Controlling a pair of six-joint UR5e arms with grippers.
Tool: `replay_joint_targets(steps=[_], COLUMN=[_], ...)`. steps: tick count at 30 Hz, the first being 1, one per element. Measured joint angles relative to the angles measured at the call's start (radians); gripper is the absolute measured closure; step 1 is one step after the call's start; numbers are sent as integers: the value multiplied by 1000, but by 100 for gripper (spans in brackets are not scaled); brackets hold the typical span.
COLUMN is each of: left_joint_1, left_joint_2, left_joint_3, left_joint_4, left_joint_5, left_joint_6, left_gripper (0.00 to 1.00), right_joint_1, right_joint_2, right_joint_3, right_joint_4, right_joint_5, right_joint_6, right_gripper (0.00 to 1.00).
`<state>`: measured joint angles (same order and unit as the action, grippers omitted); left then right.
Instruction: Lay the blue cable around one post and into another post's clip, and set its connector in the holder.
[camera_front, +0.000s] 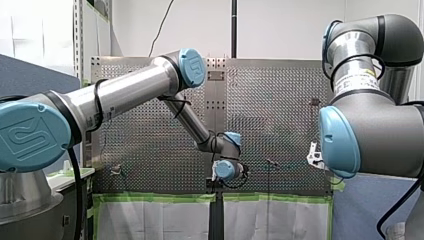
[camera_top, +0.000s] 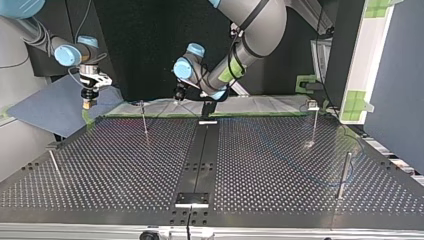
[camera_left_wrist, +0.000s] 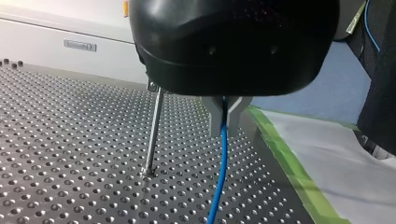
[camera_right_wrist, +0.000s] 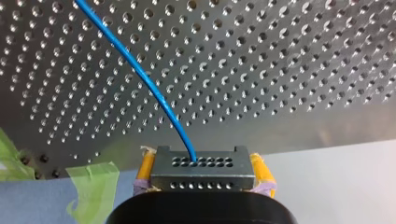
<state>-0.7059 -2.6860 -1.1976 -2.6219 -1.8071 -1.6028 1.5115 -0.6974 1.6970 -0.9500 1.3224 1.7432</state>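
Observation:
In the left wrist view my left gripper (camera_left_wrist: 224, 127) is shut on the blue cable (camera_left_wrist: 219, 177), which hangs from its metal fingers (camera_left_wrist: 214, 116) down to the perforated table. A thin metal post (camera_left_wrist: 153, 135) stands just beside it. My right gripper (camera_right_wrist: 198, 161) is shut on the dark grey connector (camera_right_wrist: 200, 173) between yellow pads (camera_right_wrist: 145, 169). The cable (camera_right_wrist: 140, 70) runs out of the connector and away over the table. In the top view my right gripper (camera_top: 89, 101) hangs at the far left corner and my left gripper (camera_top: 179, 95) at the far middle.
Slim posts stand on the table (camera_top: 280, 200): one far left of centre (camera_top: 144, 122), one with a clip top at the far right (camera_top: 313, 122), one at the right (camera_top: 343, 175), one at the left (camera_top: 54, 165). A black strip (camera_top: 200, 160) runs down the middle. Green tape (camera_left_wrist: 289, 163) lines the edge.

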Motion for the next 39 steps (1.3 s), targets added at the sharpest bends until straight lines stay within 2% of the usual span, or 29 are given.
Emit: replay_joint_targets(steps=[16, 29, 39], left_joint_1=[3, 15, 22], left_joint_2=[-35, -36, -37], left_joint_3=[62, 97, 110], left_joint_4=[-47, -73, -81], left_joint_5=[-7, -3, 2], left_joint_6=[0, -2, -5], left_gripper=[100, 100, 100], right_joint_1=[-1, -4, -5], right_joint_2=[0, 1, 1], right_joint_3=[-9, -14, -20], right_joint_4=[-7, -18, -16], right_joint_5=[-8, -1, 5], right_joint_6=[5, 26, 32], right_gripper=[100, 100, 100])
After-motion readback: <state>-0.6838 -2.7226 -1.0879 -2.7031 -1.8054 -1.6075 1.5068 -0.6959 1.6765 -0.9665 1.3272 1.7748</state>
